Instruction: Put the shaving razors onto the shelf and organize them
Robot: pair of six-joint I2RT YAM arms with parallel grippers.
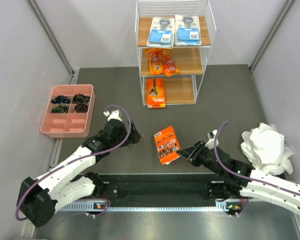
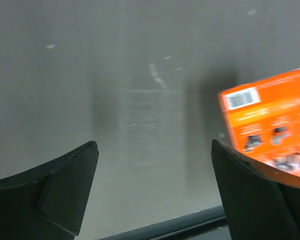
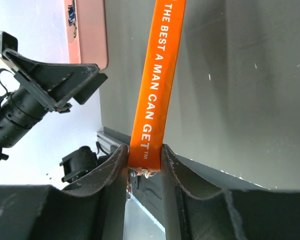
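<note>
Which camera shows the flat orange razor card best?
Top view: the flat orange razor card shows nearly its whole face. Right wrist sees only its thin edge in the right gripper; left wrist catches a blurry corner.

Left claw (image 2: pixel 152 145) wide, right claw (image 3: pixel 144 150) tight

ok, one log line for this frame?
left gripper: open, empty | right gripper: shut on orange card | shelf: holds five packs
</note>
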